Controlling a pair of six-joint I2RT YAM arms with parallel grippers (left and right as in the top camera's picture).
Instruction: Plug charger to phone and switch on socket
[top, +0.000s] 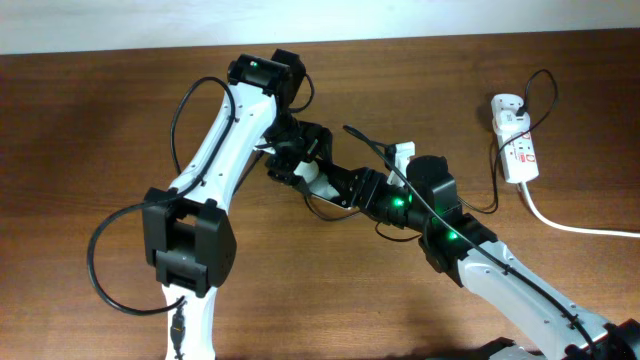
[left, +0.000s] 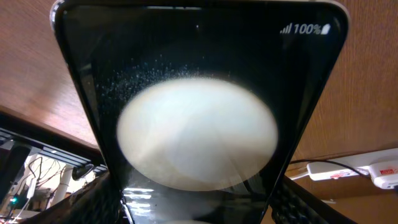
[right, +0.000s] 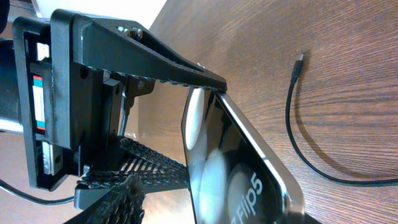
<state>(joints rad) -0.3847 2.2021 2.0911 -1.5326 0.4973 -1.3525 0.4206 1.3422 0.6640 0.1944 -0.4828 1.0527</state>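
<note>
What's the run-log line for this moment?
left fingers: shut on phone | phone: tilted above table | charger tip: loose on table, not in phone | socket: untouched

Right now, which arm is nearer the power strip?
Right. The right arm reaches in from the power strip's side of the table; the left arm, holding the phone, is farther left.
</note>
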